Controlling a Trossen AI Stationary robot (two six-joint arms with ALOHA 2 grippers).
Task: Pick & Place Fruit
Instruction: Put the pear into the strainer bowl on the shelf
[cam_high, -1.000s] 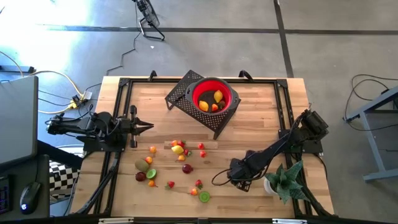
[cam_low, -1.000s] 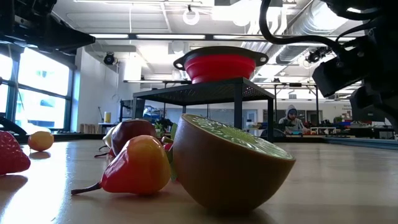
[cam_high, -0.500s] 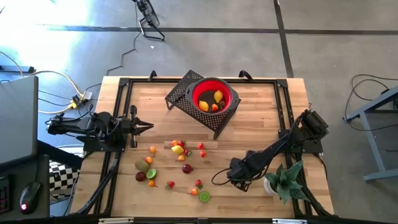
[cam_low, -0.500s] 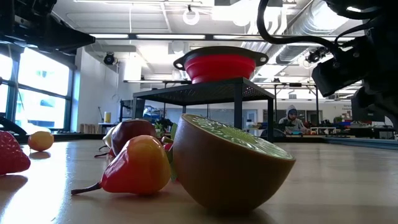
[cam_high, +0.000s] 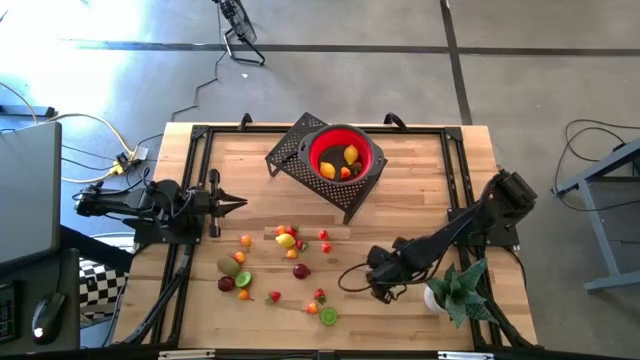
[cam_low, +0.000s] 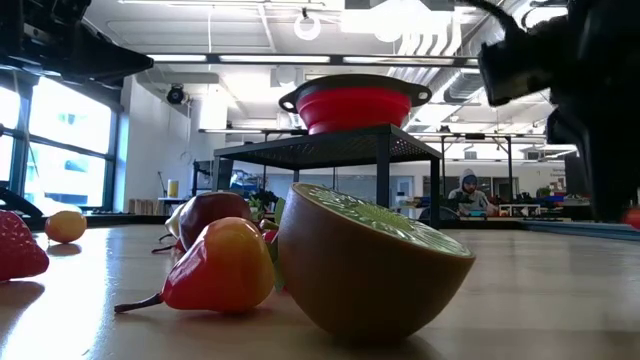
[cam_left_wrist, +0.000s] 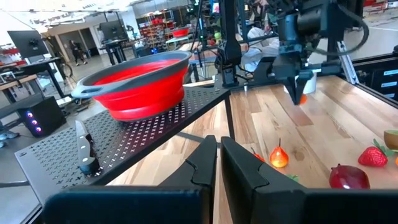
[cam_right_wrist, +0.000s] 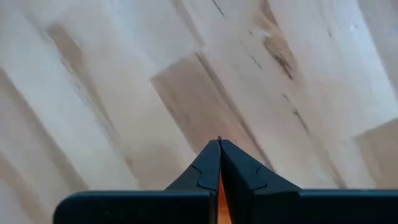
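1. In the right wrist view we see the right gripper (cam_right_wrist: 219, 163) pressed together on a sliver of orange fruit (cam_right_wrist: 220, 194); only a thin strip shows between the fingers, running along them, so we cannot tell its shape or which way it points.
2. In the left wrist view the same orange piece (cam_left_wrist: 301, 98) shows at the right gripper's (cam_left_wrist: 298, 87) tip, above the wood.
3. From above, the right gripper (cam_high: 350, 279) is over the table's right half, near the loose fruit.
4. The rest of the fruit (cam_high: 285, 240) lies scattered over the middle and front left of the table. Among it, the small pear (cam_low: 217, 267) lies on its side with its stem toward the left of the low view, touching a cut green half (cam_low: 365, 262) whose flat face tilts upward.
5. The left gripper (cam_high: 238, 204) waits at the left side of the table, its fingers (cam_left_wrist: 202, 168) slightly open, holding nothing.
6. The surface is a pale butcher-block table (cam_high: 410, 180) in a black frame, on a grey concrete floor; behind it lies a workshop with benches, screens and a seated person (cam_low: 466, 192).
7. A red bowl (cam_high: 345, 155) sits on a black perforated stand (cam_high: 290, 152) at the table's back; we see yellow and orange fruits (cam_high: 350, 155) inside.
8. A spiky plant (cam_high: 458, 288) in a white pot stands at the front right corner.
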